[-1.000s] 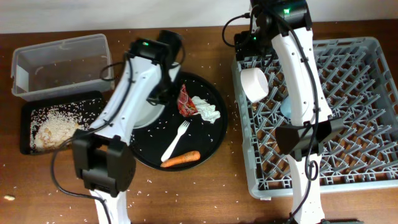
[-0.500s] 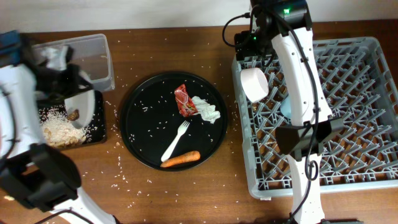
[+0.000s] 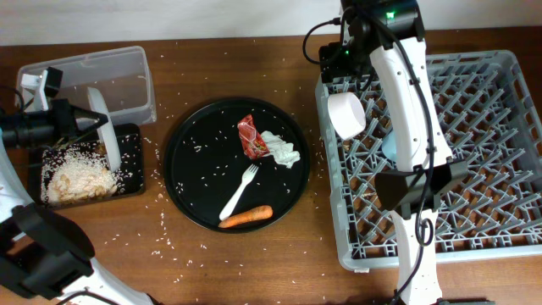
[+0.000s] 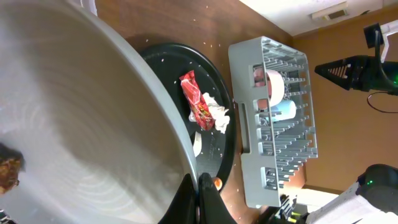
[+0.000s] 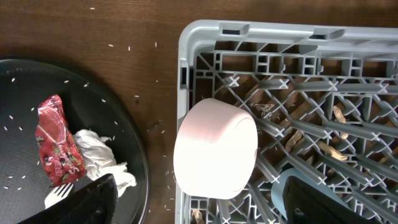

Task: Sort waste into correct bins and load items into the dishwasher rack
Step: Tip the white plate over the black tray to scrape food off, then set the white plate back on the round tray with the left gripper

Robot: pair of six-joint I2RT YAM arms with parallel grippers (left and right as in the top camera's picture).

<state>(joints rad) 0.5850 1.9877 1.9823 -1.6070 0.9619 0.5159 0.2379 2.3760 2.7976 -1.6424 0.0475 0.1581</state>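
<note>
Plate has moved: a second ago it was lying at the round black tray's left rim with the left arm on it, and now it's standing nearly on edge, well left of that tray, over the shallow black bin. The left gripper is pinching the plate's rim, jaws fully together on it. The rice is piling up in the black bin under the plate, so the scrape-off step looks mostly done. A small brown lump is showing at the plate face's edge in the wrist view; I can't tell if it's clinging on or already dropping. The clear tub is sitting just behind the black bin, up-left of the round tray, looking empty bar a few grains. On the round tray the wrapper and tissue are lying touching near its centre, the fork is just below them and the carrot is near the front rim; none has shifted. Right of the round tray, the rack is holding the white bowl on its side by the far-left corner, with the blue cup beside it. The right gripper is hovering over the bowl, fingers wide apart, holding nothing, not moving. My read: the plate is heading to the rack next, and the waste plus the fork are still pending.
</note>
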